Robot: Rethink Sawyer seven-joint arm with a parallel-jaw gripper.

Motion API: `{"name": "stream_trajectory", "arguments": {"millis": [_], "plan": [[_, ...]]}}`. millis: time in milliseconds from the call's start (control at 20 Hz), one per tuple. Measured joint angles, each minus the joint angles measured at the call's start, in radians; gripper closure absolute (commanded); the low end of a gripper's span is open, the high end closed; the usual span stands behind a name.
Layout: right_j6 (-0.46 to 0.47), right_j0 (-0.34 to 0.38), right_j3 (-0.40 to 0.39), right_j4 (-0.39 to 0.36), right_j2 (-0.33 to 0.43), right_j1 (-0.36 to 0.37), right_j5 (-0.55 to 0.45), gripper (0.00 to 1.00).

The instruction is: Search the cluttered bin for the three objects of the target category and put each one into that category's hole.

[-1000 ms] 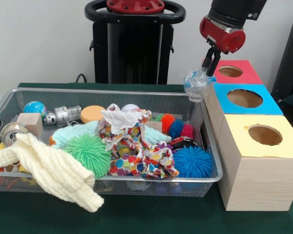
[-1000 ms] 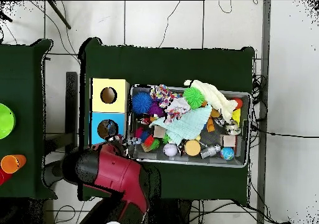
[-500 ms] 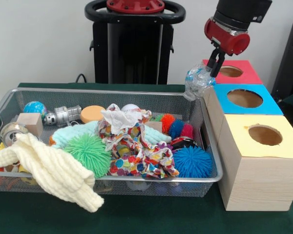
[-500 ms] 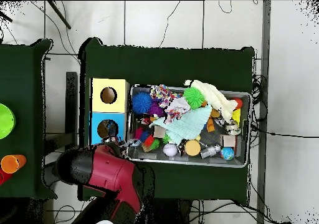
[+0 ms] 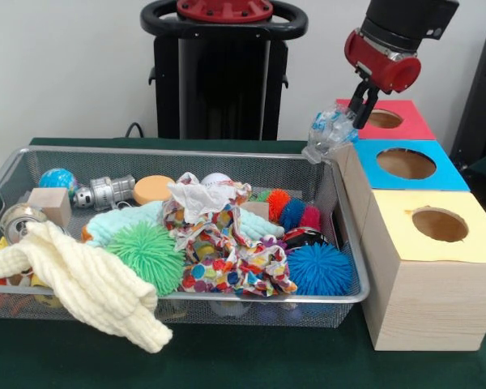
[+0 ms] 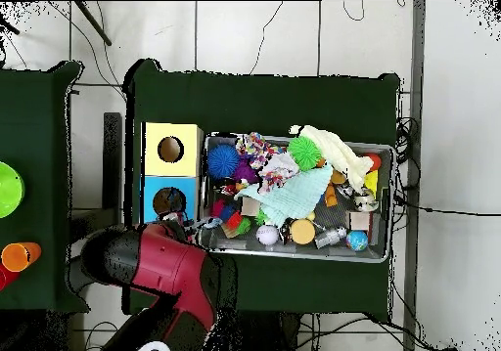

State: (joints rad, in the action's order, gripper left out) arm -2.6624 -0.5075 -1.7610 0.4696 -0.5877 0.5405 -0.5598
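Carrying a crumpled clear plastic piece toward the box holes

The pincer (image 5: pixel 358 104) is closed on the top edge of the crumpled plastic (image 5: pixel 327 134), which hangs over the wire bin's (image 5: pixel 105 152) far corner, just beside the red-topped box (image 5: pixel 409 123); it looks light, springy, slippery, best pinched at a fold.

Robot lab: cables (image 6: pixel 294 20) across tiled floor (image 6: pixel 254 34).
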Motion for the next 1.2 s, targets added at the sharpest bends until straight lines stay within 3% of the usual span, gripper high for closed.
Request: {"name": "stream_trajectory", "arguments": {"millis": [650, 1200], "plan": [[0.000, 0.061, 0.000, -0.009, 0.000, 0.001, 0.000, 1.00], [0.000, 0.106, 0.000, -0.065, 0.000, 0.029, 0.000, 1.00]]}}
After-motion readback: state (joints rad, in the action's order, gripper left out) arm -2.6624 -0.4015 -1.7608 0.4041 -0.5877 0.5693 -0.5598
